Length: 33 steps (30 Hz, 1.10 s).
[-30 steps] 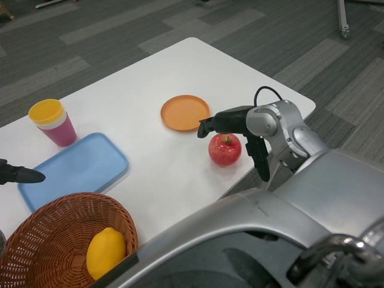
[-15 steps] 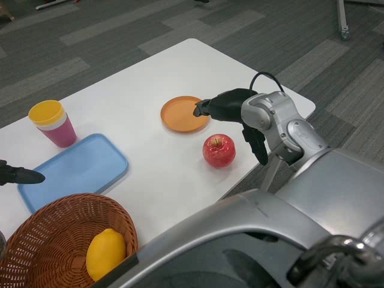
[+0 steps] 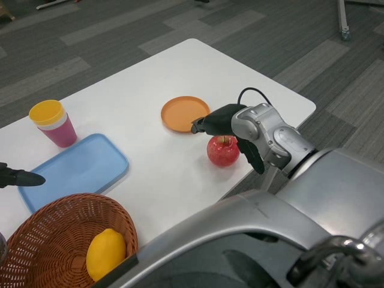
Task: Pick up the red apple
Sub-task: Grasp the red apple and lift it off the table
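Right hand [image 3: 217, 122] over the red apple [image 3: 222, 150] on the bench [image 3: 150, 78], fingers reaching past its top, holding nothing; grip unclear. Left hand [image 3: 18, 177] at the blue tray [image 3: 75, 169], state unreadable.

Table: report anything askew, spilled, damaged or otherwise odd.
Nothing stands out. The red apple sits upright beside the orange plate, the stacked cups stand straight, and the lemon lies in the basket. No spills.

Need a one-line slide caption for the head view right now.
Right hand hovers over the red apple beside the orange plate; not grasped yet.
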Each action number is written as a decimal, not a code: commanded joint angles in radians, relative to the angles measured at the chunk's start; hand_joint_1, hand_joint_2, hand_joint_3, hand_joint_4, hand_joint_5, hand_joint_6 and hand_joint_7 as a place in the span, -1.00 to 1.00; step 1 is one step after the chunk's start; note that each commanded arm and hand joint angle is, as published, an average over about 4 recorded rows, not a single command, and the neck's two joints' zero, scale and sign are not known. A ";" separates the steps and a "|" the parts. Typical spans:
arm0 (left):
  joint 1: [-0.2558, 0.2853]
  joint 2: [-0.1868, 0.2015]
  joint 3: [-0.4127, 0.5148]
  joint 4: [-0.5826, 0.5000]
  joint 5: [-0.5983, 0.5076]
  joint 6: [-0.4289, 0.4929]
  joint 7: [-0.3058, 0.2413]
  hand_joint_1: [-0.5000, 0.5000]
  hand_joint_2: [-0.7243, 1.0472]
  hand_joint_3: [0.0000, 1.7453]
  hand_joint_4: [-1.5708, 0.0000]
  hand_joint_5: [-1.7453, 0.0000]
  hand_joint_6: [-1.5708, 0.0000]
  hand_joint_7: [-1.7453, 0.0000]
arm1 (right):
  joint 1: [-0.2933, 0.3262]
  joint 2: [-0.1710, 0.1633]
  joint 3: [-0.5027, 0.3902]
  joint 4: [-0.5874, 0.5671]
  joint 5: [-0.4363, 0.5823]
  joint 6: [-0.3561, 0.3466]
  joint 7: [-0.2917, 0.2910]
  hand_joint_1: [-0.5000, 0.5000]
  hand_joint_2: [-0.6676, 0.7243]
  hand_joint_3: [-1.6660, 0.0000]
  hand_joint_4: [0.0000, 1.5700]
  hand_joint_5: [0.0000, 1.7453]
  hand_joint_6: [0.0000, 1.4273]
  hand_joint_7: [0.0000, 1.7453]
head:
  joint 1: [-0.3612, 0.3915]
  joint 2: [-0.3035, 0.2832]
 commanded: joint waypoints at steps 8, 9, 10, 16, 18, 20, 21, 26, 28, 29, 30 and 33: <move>0.026 0.010 0.000 -0.004 -0.011 -0.001 -0.003 -1.00 -0.80 -0.93 1.00 1.00 0.98 0.84 | -0.049 -0.020 0.068 0.113 0.005 -0.016 -0.039 -0.90 0.18 0.95 -1.00 -1.00 -1.00 -0.60 | 0.007 -0.001; 0.028 0.010 0.001 -0.005 -0.011 -0.001 -0.003 -1.00 -0.80 -0.95 1.00 1.00 0.98 0.84 | -0.052 -0.020 0.073 0.122 0.006 -0.016 -0.043 -0.90 0.18 0.93 -1.00 -1.00 -1.00 -0.60 | 0.007 0.000; 0.029 0.010 0.001 -0.006 -0.011 -0.001 -0.003 -1.00 -0.80 -0.95 1.00 1.00 0.98 0.84 | -0.055 -0.020 0.078 0.132 0.007 -0.016 -0.046 -0.90 0.18 0.90 -1.00 -1.00 -1.00 -0.60 | 0.008 0.000; 0.031 0.010 0.002 -0.007 -0.013 -0.001 -0.003 -1.00 -0.80 -0.93 1.00 1.00 0.98 0.84 | -0.068 -0.021 0.107 0.192 0.011 -0.016 -0.053 -0.92 0.18 0.98 -1.00 -1.00 -1.00 -0.60 | 0.008 -0.001; 0.031 0.010 0.002 -0.007 -0.013 -0.001 -0.003 -1.00 -0.80 -0.93 1.00 1.00 0.98 0.82 | -0.071 -0.018 0.109 0.214 0.018 -0.019 -0.064 -0.92 0.18 0.95 -1.00 -1.00 -1.00 -0.60 | 0.008 -0.002; 0.031 0.010 0.002 -0.006 -0.013 -0.001 -0.004 -1.00 -0.80 -0.93 1.00 1.00 0.98 0.80 | -0.075 -0.013 0.108 0.244 0.027 -0.025 -0.078 -0.92 0.18 0.90 -1.00 -1.00 -1.00 -0.60 | 0.008 -0.002; 0.032 0.010 0.001 -0.006 -0.013 -0.002 -0.004 -1.00 -0.80 -0.90 1.00 1.00 0.97 0.80 | -0.077 -0.009 0.106 0.260 0.028 -0.029 -0.084 -0.90 0.18 0.90 -1.00 -1.00 -1.00 -0.60 | 0.008 -0.002; 0.036 0.010 0.001 -0.008 -0.013 -0.003 -0.004 -1.00 -0.80 -0.93 1.00 1.00 0.98 0.84 | -0.080 -0.004 0.094 0.303 0.032 -0.035 -0.102 -0.92 0.14 0.93 -1.00 -1.00 -1.00 -0.60 | 0.010 -0.002; 0.038 0.010 0.001 -0.009 -0.013 -0.003 -0.004 -1.00 -0.80 -0.98 1.00 1.00 0.98 0.80 | -0.081 -0.002 0.089 0.320 0.036 -0.036 -0.109 -0.92 0.18 0.93 -1.00 -1.00 -1.00 -0.64 | 0.010 -0.001; 0.038 0.010 0.002 -0.009 -0.013 -0.003 -0.004 -1.00 -0.80 -0.98 1.00 1.00 0.98 0.80 | -0.081 -0.001 0.089 0.325 0.036 -0.037 -0.112 -0.92 0.16 0.90 -1.00 -1.00 -1.00 -0.66 | 0.008 -0.001; 0.039 0.010 0.002 -0.009 -0.013 -0.003 -0.004 -1.00 -0.80 -0.95 1.00 1.00 0.97 0.80 | -0.081 -0.001 0.089 0.330 0.036 -0.037 -0.114 -0.92 0.14 0.90 -1.00 -1.00 -1.00 -0.68 | 0.008 -0.001; 0.039 0.010 0.001 -0.009 -0.013 -0.003 -0.004 -1.00 -0.80 -0.93 1.00 1.00 0.97 0.84 | -0.082 0.000 0.094 0.350 0.036 -0.042 -0.118 -0.92 0.09 0.90 -1.00 -1.00 -1.00 -0.68 | 0.009 -0.002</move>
